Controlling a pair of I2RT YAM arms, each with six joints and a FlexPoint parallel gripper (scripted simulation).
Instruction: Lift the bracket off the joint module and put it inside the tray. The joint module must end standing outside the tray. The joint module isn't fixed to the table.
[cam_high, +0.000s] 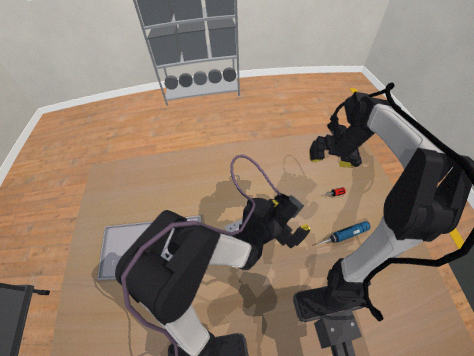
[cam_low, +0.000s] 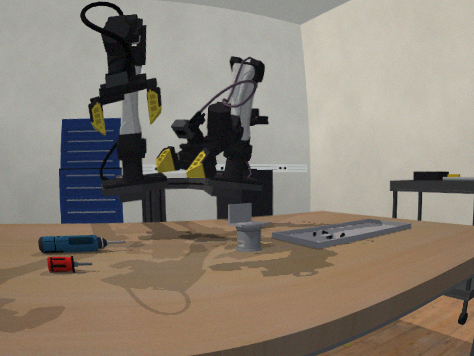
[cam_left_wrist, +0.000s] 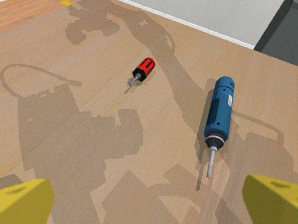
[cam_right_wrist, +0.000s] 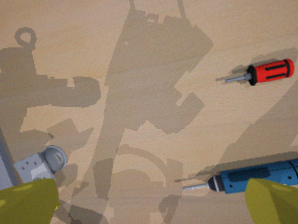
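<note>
Plainly, bracket (cam_high: 232, 227) (cam_low: 240, 213) (cam_right_wrist: 29, 167) atop module (cam_low: 248, 239) (cam_right_wrist: 57, 158), tray (cam_high: 113, 241) (cam_low: 350, 237) (cam_right_wrist: 5, 167) nearby

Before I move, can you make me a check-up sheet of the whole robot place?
Surface: wooden table, shadows across it; damage, nothing seen.
Job's things: bracket on the joint module, which stands outside the tray.
Clutter: red screwdriver, blue driver; small dark bits in the tray.
Grippers: left claw and right claw open, nothing held.
Cables: purple on the left arm, black on the right.
Surroundings: blue drawers, walls, side table.
</note>
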